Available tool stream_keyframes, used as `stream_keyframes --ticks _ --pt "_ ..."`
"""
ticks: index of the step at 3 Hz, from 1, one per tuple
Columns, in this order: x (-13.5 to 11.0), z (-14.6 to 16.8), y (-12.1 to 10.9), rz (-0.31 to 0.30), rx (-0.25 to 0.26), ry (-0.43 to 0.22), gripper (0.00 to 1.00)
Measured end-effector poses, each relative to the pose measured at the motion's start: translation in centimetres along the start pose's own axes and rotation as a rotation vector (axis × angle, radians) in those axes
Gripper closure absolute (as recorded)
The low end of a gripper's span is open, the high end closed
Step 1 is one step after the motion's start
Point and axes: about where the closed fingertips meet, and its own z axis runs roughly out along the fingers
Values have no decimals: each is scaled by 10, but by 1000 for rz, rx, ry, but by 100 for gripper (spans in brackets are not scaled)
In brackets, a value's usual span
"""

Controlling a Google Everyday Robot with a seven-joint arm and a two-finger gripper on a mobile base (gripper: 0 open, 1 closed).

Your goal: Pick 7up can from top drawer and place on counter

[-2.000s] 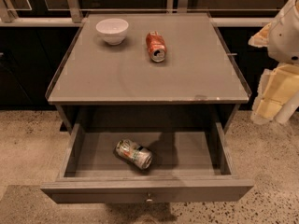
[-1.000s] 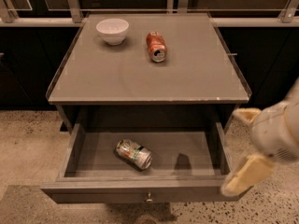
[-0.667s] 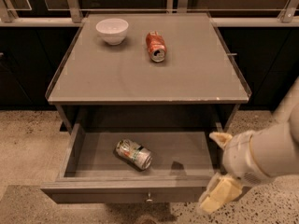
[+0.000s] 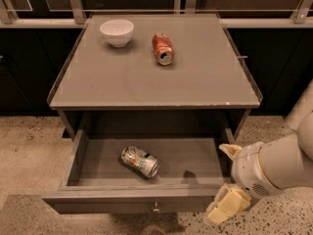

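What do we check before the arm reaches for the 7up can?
1. Drawer open: ok. The drawer is pulled out and its floor is in view.
2. Target found: ok. The 7up can lies on its side on the drawer floor.
3. Gripper free: ok. The gripper is open and holds nothing.
4. Gripper over target: not ok. It sits at the drawer's right front corner, right of the 7up can.
5. Place spot: ok. The counter shows bare surface in front of the bowl and red can.
6. Finger alignment with the can's axis: cannot tell.
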Motion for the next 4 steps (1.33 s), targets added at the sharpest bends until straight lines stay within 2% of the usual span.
stream_keyframes --ticks 1,2,3,4 --pt "-13 40 -3 -15 -66 -43 0" --pt "-49 73 -14 -78 -94 -102 0" --pt "-84 96 -20 -122 -97 -164 0" --pt "-88 99 -22 -125 -86 -172 0"
